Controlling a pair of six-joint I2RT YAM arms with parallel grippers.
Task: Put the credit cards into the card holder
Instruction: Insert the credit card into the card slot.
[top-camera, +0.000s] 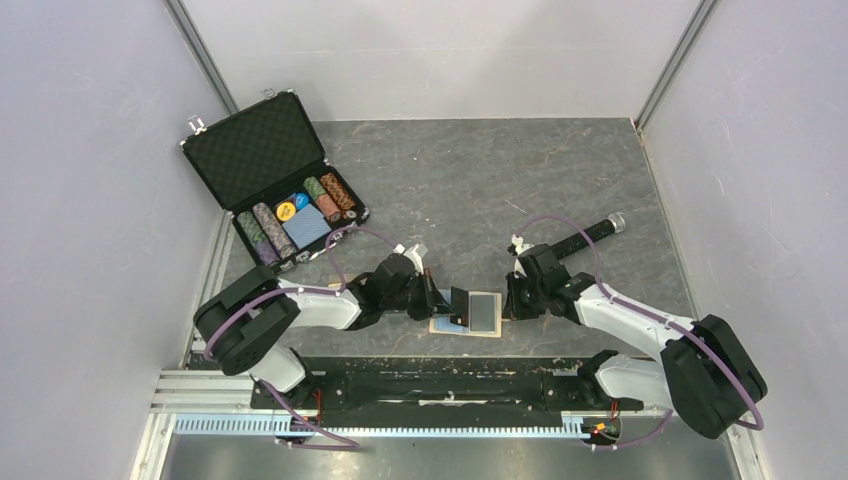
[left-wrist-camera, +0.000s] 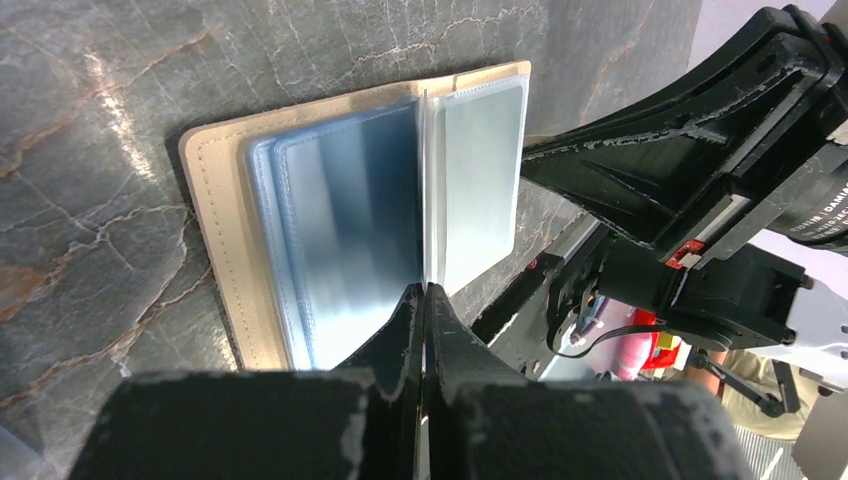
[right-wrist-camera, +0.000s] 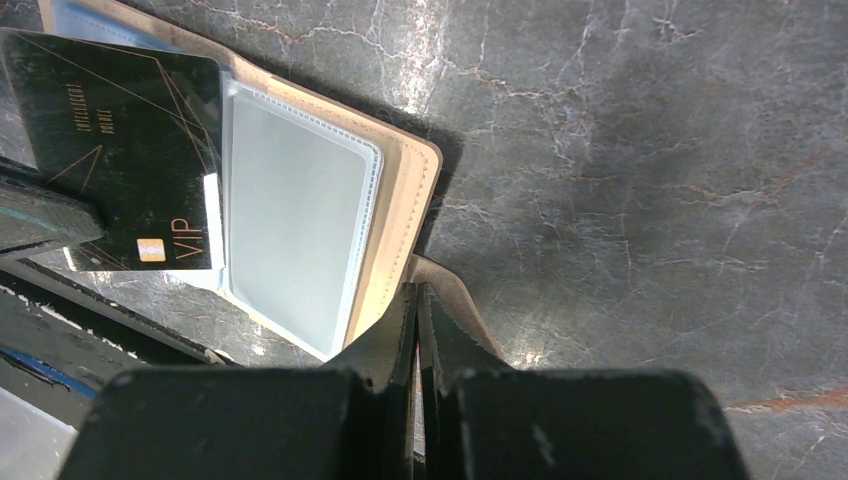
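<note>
The tan card holder (top-camera: 470, 333) lies open on the table between the two arms, its light blue pockets (left-wrist-camera: 340, 220) and a clear sleeve (right-wrist-camera: 290, 220) facing up. A black credit card (right-wrist-camera: 110, 140) marked VIP hangs over the holder's left half, and my left gripper (left-wrist-camera: 424, 290) is shut on it. From the left wrist the card shows only edge-on. It appears dark grey from above (top-camera: 484, 310). My right gripper (right-wrist-camera: 418, 290) is shut, its tips down at the holder's right edge (right-wrist-camera: 395, 230) against the snap tab (right-wrist-camera: 455, 295). Whether the tab is pinched does not show.
An open black poker-chip case (top-camera: 262, 150) with chips and a blue deck sits at the back left. A black cylindrical object (top-camera: 595, 232) lies behind the right arm. The right arm's gripper body (left-wrist-camera: 700, 150) is close in front of the left wrist. Grey walls enclose the table.
</note>
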